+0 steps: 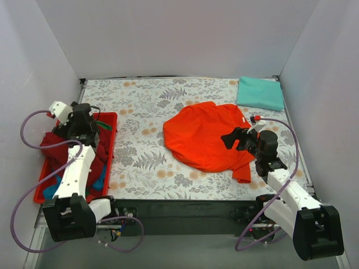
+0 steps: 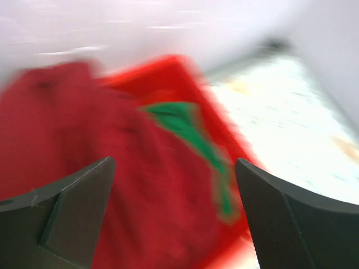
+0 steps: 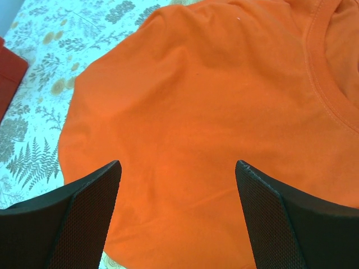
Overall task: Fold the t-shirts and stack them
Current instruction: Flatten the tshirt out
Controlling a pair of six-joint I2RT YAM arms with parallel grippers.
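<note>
Two claws, both spread apart. Left claw (image 2: 172, 168) over maroon shirt (image 1: 53, 143), heaped with green shirt (image 2: 179, 120) in red tray (image 1: 111, 120). Orange shirt (image 1: 202, 134) rumpled on surface (image 1: 140, 106), right claw (image 3: 176, 165) just above it. Teal shirt (image 1: 259, 92) folded, far right corner.

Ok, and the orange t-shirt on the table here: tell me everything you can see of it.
The orange t-shirt is bright orange-red soft knit, with a ribbed neckband showing in the right wrist view. It lies unfolded in a rumpled, rounded heap on the fern-print table cover, right of centre, one flap trailing toward the near edge. The right gripper, open, is over its right side; contact is unclear. The folded mint-teal t-shirt lies apart from it.
</note>
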